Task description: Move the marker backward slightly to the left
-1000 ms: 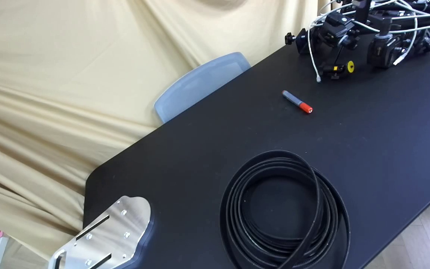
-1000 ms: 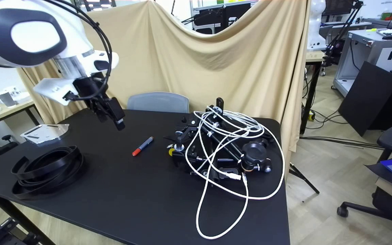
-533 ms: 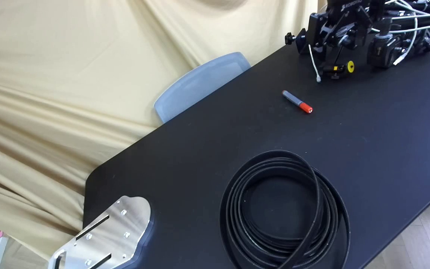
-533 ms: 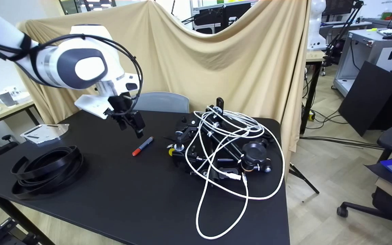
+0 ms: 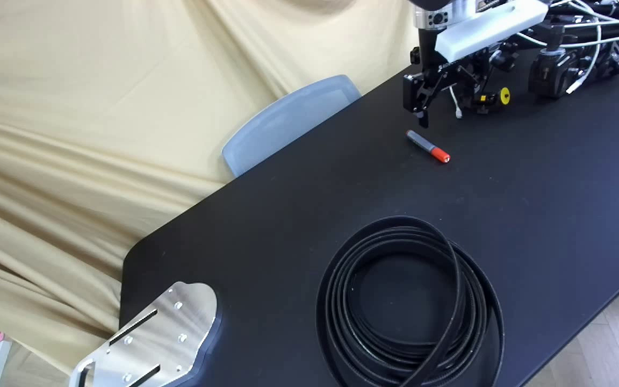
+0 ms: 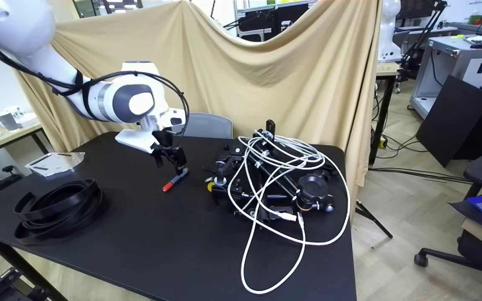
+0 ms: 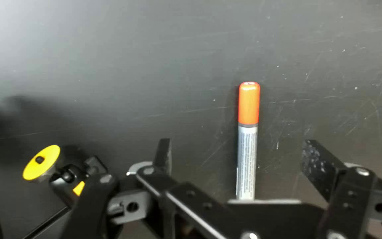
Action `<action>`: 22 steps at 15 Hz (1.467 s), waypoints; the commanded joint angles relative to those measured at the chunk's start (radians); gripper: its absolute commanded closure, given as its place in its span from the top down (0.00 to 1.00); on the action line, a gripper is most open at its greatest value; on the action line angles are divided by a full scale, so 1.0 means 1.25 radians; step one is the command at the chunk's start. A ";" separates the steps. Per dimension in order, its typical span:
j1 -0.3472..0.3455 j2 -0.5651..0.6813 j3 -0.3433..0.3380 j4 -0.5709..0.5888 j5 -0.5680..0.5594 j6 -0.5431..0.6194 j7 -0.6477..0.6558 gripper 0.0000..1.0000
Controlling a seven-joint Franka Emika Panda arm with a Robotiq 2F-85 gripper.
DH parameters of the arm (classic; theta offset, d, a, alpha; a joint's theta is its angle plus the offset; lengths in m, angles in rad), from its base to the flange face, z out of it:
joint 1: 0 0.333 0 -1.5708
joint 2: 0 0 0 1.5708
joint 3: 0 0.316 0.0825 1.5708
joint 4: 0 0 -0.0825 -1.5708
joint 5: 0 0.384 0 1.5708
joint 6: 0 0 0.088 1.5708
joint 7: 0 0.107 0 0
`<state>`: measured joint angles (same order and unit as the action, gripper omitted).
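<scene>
The marker [image 5: 427, 146] lies on the black table, with a red cap and a grey barrel. It also shows in an exterior view [image 6: 175, 180] and in the wrist view [image 7: 248, 132], cap pointing up the picture. My gripper [image 7: 237, 154] is open and empty, its fingers wide apart with the grey barrel between them, touching neither. The gripper base hides the barrel's tail end in the wrist view. In both exterior views the gripper [image 5: 446, 107] hangs low by the marker's grey end; a fingertip of the gripper [image 6: 169, 166] overlaps that end in view.
A coil of black cable [image 5: 336, 301] and a metal plate [image 5: 180, 317] lie on the table [image 5: 266, 231]. Black camera mounts with white cables [image 6: 308, 184] stand beside the marker. A mount's yellow disc [image 7: 41, 162] is near the left finger in the wrist view. A grey chair [image 5: 293, 121] stands behind.
My arm has moved across and down toward the marker, coming into the exterior view where it was out of sight a second ago. The marker has not moved.
</scene>
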<state>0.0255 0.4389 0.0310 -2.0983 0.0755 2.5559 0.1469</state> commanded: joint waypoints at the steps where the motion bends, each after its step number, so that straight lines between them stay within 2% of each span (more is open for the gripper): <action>1: 0.019 0.067 -0.006 0.086 -0.007 -0.041 0.005 1.00; 10: 0.043 0.150 -0.008 0.166 -0.008 -0.068 0.008 1.00; 11: 0.043 0.157 -0.007 0.172 -0.007 -0.069 0.007 0.75; 12: 0.044 0.162 -0.008 0.177 -0.008 -0.070 0.007 0.75; 13: 0.045 0.166 -0.009 0.181 -0.008 -0.071 0.007 0.69; 16: 0.044 0.177 -0.009 0.191 -0.008 -0.072 0.006 0.45; 22: 0.043 0.186 -0.012 0.199 -0.009 -0.078 0.006 0.05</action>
<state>0.0719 0.6553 0.0278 -1.8836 0.0746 2.4908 0.1468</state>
